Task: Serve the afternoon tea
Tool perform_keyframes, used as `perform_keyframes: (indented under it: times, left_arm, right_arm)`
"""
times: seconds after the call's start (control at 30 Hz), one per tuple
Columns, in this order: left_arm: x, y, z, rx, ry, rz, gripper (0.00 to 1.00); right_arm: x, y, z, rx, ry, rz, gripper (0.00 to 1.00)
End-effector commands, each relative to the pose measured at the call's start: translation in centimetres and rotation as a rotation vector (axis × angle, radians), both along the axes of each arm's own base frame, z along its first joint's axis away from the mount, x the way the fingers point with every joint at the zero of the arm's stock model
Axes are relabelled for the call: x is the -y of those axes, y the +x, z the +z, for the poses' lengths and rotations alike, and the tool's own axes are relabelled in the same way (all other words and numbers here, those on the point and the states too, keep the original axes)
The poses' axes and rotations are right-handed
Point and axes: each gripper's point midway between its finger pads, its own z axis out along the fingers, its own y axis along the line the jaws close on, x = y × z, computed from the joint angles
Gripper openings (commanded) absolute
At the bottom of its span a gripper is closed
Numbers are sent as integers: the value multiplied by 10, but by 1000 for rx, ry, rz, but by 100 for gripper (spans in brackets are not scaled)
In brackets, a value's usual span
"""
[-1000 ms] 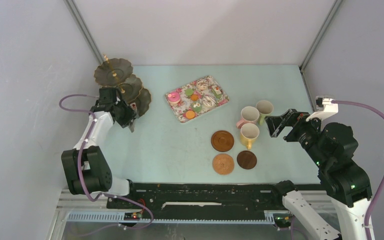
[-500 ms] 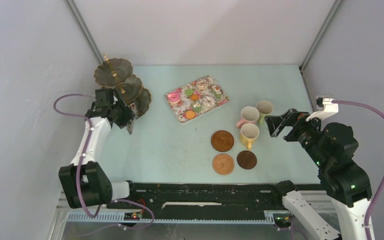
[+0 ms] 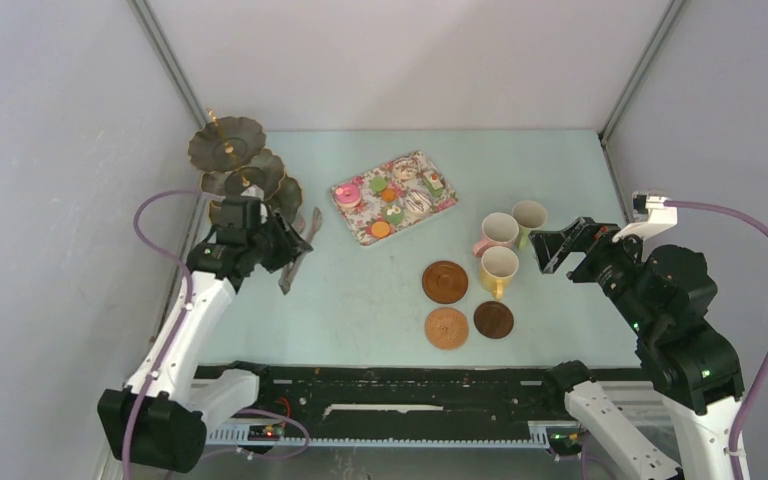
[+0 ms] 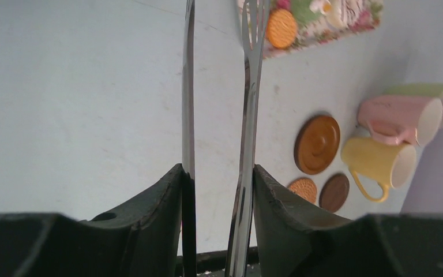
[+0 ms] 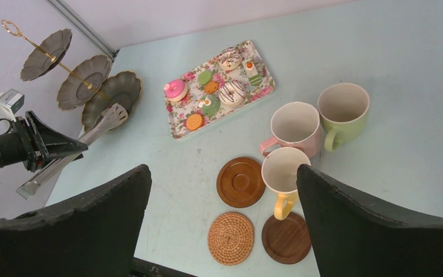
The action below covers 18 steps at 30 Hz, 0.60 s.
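Mugs (image 5: 296, 124) possibly touching; left end effector (image 4: 218, 171) pinches tongs (image 4: 248, 115), right end effector (image 5: 222, 168) spread

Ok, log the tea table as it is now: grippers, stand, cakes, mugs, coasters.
left gripper: shut on long metal tongs
right gripper: open, holding nothing
dark scalloped three-tier stand: far left, tiers bare
small toy cakes: all on flowered rectangular tray
yellow mug, pink mug, green mug: upright, clustered, none on a coaster
three round brown coasters: bare, grouped beside the yellow mug
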Motion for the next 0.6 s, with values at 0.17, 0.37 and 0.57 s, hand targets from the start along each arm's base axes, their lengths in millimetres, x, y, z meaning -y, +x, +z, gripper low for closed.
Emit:
perform_keyframes:
  times: [0.17,0.37,0.57]
  left_arm:
    - [74,19,32,87,-43,-152,47]
    - [128,49,43,116,10,-321,47]
    - [161,78,39,100,121,-439,47]
  right_arm:
    - [0,1,2,11,-3,2,100]
    - [8,1,2,16,-19,-38,100]
    - [14,-4,3,26,-20,-60,100]
